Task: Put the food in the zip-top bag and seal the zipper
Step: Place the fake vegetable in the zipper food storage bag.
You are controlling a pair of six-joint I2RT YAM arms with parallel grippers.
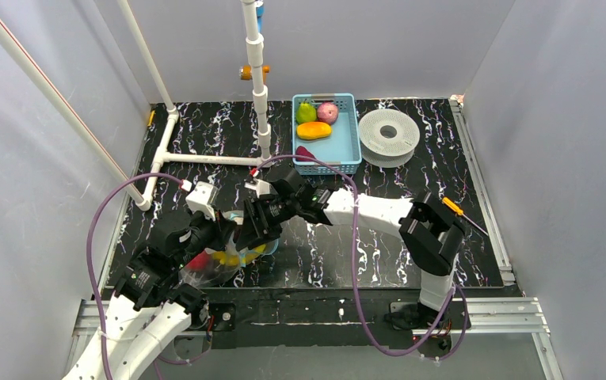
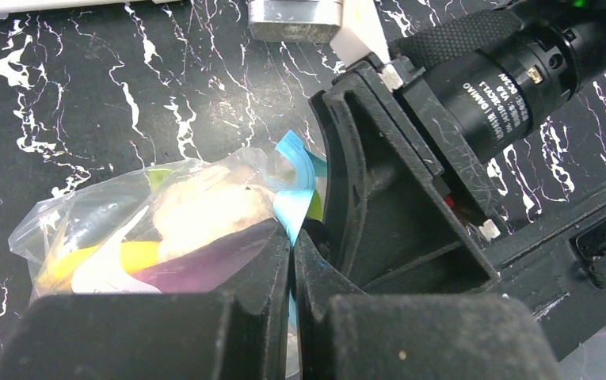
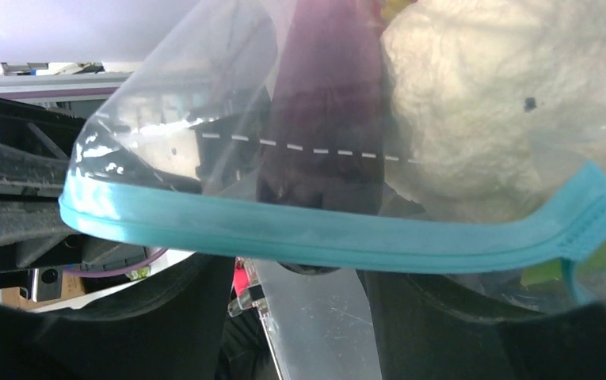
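Zip-top bag (image 2: 125, 229): clear, crinkled, near-left on worktop (image 1: 363, 253) between both hands. Cauliflower (image 3: 474, 103), eggplant (image 3: 323, 95) and banana (image 2: 125, 255) are inside. Zipper (image 3: 323, 237) is teal, runs side to side across right wrist view, right end kinked up. Left hand (image 2: 291, 269) clenched on zipper; right hand (image 3: 299, 301) jaws apart. Motor (image 2: 513, 87) label reads DAMIAO.

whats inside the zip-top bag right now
Through the clear zip-top bag show a pale cauliflower, a dark purple eggplant and a yellow banana. A red patch, perhaps the apple, shows from above, mostly covered by the arms, so unconfirmed.
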